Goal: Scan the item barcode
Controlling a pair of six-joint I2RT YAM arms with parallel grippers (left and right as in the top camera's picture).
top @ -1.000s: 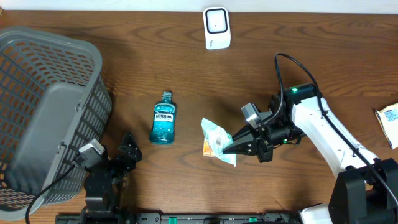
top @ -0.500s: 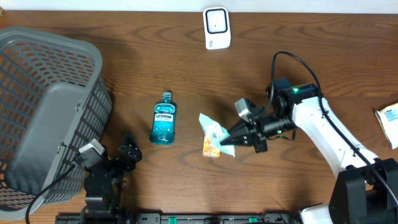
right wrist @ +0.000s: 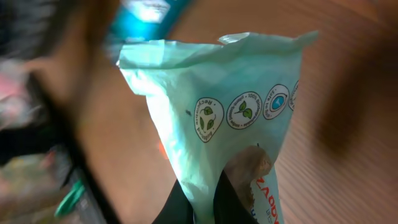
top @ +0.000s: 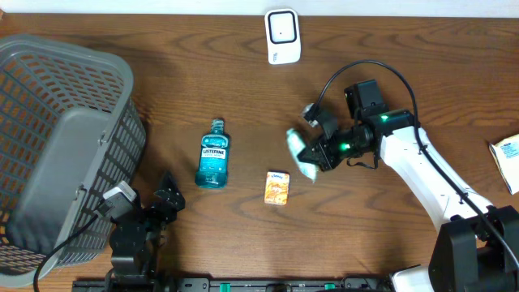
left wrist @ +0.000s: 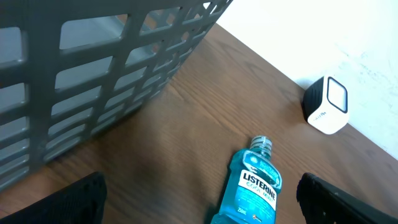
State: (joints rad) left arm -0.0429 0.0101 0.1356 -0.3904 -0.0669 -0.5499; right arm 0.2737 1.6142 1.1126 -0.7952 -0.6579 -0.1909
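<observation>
Mint-green plastic pouch (top: 297, 152), clamped in the right hand (top: 315, 152), has left the brown counter (top: 203, 97); orange carton (top: 277, 187) stays behind; white scanner (top: 282, 36) next.

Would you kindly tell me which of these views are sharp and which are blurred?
Right wrist: the background is smeared by motion blur, though the pale green packet is readable. Overhead: sharp, except that packet looks soft. Left wrist: crisp, the mouthwash bottle label legible; the wall at upper right is washed out.

A dark brown wood-grain surface (top: 186, 89) fills the frame; a plain white wall (top: 405, 5) borders the top edge, evenly lit.
</observation>
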